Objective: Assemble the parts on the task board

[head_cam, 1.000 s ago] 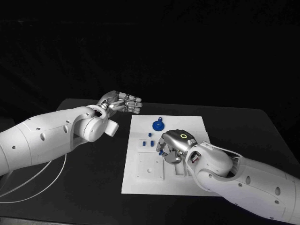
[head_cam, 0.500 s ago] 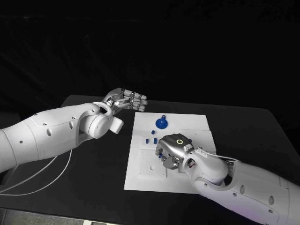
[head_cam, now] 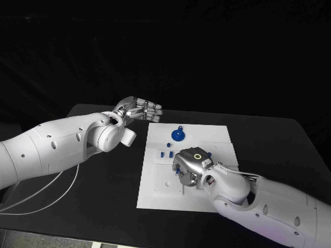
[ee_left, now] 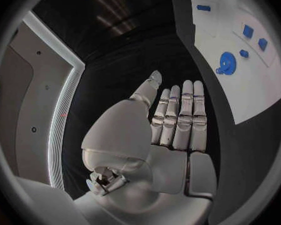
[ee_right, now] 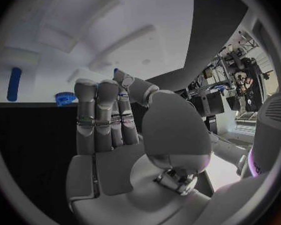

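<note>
While the right hand (head_cam: 192,164) hovers at the task board's (head_cam: 210,134) centre, its grasp unclear, the left hand (head_cam: 140,110) waits upper left, fingers extended together, holding nothing.

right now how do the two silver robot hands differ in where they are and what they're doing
The silver left hand hangs off the white task board, over the black table past the board's far left corner; the silver right hand is low over the board's middle. The left hand's fingers are straight and side by side, holding nothing; the right hand's fingers point down onto the board, and whether they hold a part is hidden. Both are on white arms.
</note>
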`<state>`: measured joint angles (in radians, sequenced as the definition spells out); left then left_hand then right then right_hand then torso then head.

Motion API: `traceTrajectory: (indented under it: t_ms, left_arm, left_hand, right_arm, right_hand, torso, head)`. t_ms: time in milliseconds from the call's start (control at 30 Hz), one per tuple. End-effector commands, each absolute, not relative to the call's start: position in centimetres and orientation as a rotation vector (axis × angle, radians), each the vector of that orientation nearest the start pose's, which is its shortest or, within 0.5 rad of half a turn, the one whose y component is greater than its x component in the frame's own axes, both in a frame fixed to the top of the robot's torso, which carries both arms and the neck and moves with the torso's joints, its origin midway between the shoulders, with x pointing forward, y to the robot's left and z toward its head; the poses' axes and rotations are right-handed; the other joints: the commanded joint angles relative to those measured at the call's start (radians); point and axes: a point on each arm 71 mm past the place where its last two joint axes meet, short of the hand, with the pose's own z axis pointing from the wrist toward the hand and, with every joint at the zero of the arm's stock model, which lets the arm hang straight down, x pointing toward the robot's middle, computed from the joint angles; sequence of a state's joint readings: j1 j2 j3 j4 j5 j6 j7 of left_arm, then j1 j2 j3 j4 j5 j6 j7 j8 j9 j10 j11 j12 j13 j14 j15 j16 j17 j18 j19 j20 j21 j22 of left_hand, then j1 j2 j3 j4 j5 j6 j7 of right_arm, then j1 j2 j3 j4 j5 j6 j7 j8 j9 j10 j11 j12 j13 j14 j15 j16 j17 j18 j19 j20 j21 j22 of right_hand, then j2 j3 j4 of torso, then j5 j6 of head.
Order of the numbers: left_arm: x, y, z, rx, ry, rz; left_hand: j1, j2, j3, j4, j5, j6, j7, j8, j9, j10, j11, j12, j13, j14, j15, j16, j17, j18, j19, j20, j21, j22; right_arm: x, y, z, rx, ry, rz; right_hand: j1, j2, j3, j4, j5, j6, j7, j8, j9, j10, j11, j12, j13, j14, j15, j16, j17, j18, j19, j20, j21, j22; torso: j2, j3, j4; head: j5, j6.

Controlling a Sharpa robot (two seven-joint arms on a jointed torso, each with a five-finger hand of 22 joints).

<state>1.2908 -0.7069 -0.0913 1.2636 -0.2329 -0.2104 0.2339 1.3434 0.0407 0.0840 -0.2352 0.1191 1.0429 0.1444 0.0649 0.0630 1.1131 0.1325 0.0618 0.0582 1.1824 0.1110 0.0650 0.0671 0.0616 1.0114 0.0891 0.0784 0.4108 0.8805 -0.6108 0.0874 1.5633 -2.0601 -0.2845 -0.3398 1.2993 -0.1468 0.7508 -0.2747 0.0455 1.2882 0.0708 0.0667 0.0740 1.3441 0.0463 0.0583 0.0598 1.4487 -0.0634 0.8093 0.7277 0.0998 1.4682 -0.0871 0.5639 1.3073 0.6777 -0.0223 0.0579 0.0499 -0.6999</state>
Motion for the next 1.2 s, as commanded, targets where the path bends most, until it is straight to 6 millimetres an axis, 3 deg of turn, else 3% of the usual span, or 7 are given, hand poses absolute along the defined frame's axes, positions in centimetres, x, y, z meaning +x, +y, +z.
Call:
traceTrajectory:
  t_ms: [33,1200]
  left_arm:
    - [54.21,20.74,-17.08,-0.868,1.610,-1.367]
    - [54.24,20.70,-17.10,-0.867,1.614,-1.367]
  left_hand:
    - [0.003,0.006,-0.005,-0.001,-0.004,-0.005,-0.001,-0.002,-0.001,-0.005,-0.001,-0.001,-0.001,-0.007,0.001,-0.003,0.000,0.000,0.002,0.005,-0.005,-0.001]
    - [0.007,0.006,-0.011,0.005,-0.005,-0.007,0.000,-0.002,-0.001,-0.006,0.000,-0.001,0.000,-0.008,0.002,-0.003,0.000,0.000,0.006,0.006,-0.004,-0.020]
  right_arm:
    - [41.41,-7.63,-26.41,-0.504,1.583,0.534]
    - [41.40,-7.31,-26.71,-0.507,1.589,0.540]
  right_hand:
    - [0.004,0.008,0.004,-0.001,0.005,0.006,-0.001,-0.003,0.000,0.044,-0.022,0.003,0.003,-0.001,-0.004,0.001,-0.002,0.014,0.021,-0.004,0.007,0.058]
    - [0.003,0.007,0.005,-0.002,0.005,0.006,-0.001,-0.003,0.000,0.045,-0.022,0.003,0.003,-0.001,-0.004,0.002,-0.004,0.015,0.019,-0.005,0.010,0.057]
  torso:
    - [0.000,-0.0001,0.0001]
    - [0.000,-0.0005,-0.0004]
  head:
    - [0.000,-0.001]
    - [0.009,-0.008]
